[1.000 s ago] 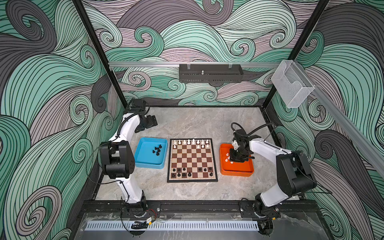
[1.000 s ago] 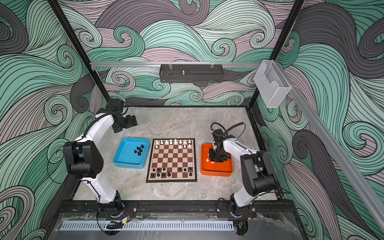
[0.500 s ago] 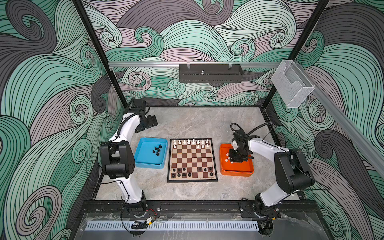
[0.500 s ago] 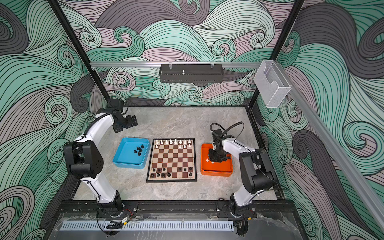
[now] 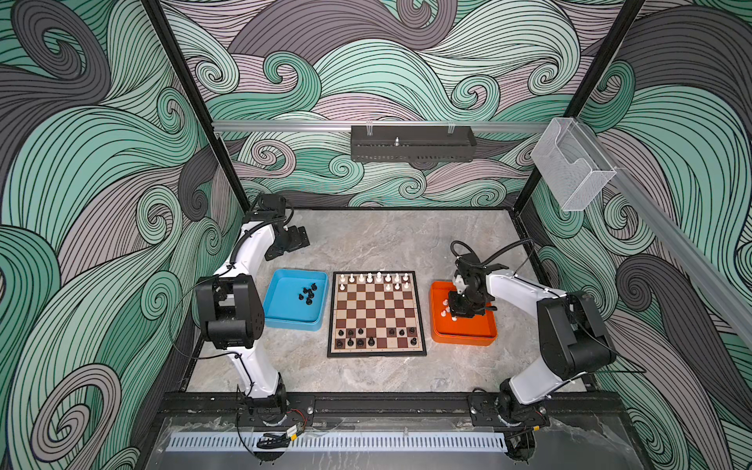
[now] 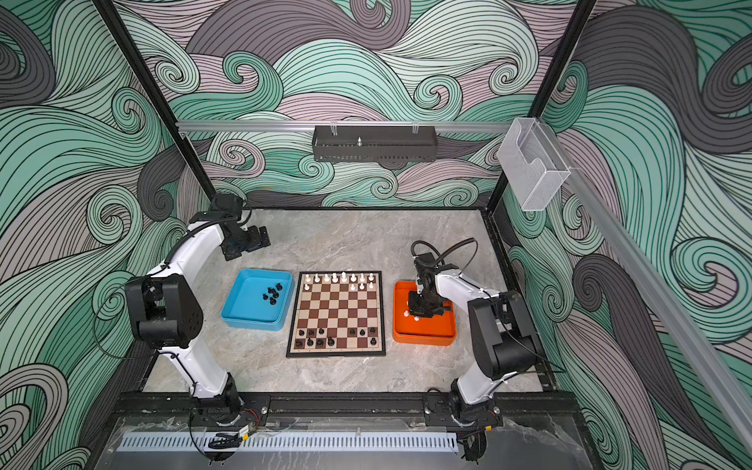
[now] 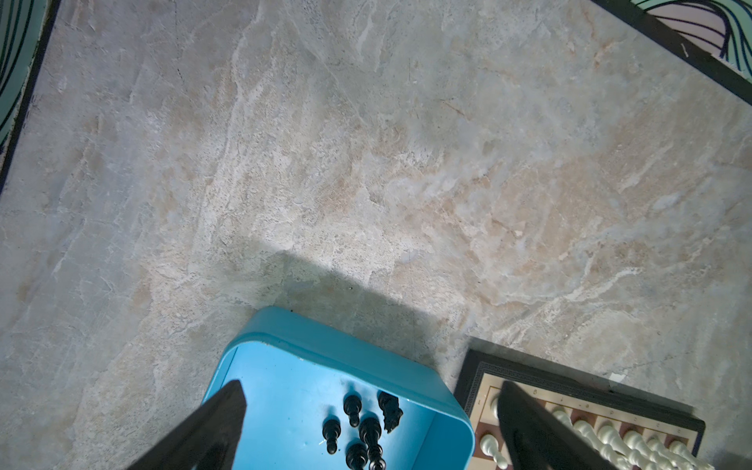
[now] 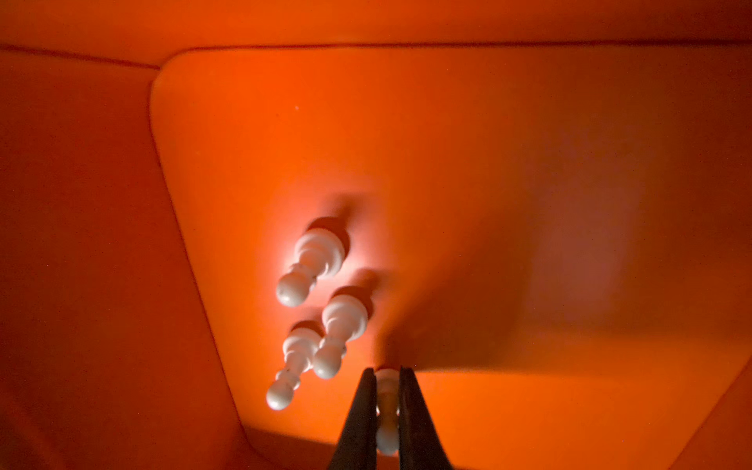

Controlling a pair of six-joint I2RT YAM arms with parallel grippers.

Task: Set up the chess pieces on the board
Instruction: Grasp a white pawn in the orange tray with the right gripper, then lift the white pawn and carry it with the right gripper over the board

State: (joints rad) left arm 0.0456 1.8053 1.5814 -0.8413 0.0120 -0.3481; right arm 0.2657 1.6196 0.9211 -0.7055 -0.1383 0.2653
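The board (image 5: 377, 313) (image 6: 337, 313) lies mid-table, with white chess pieces (image 5: 378, 278) along its far rows and black ones (image 5: 360, 338) along its near rows. My right gripper (image 8: 386, 376) (image 5: 462, 311) reaches down into the orange tray (image 5: 468, 334) (image 8: 529, 203) and is shut on a white pawn (image 8: 386, 411) standing there. Three more white pawns (image 8: 311, 260) stand beside it. My left gripper (image 7: 368, 403) (image 5: 299, 238) hangs open over the bare table behind the blue tray (image 5: 285, 313) (image 7: 285, 390), which holds several black pieces (image 7: 358, 423) (image 5: 308, 294).
Both trays flank the board, blue to its left and orange to its right. Patterned walls and black frame posts (image 5: 191, 106) close in the table. A black rack (image 5: 413, 143) and a clear box (image 5: 571, 171) hang on the walls.
The right gripper's fingers have closed on the white pawn inside the orange tray. The left arm has stayed where it was.
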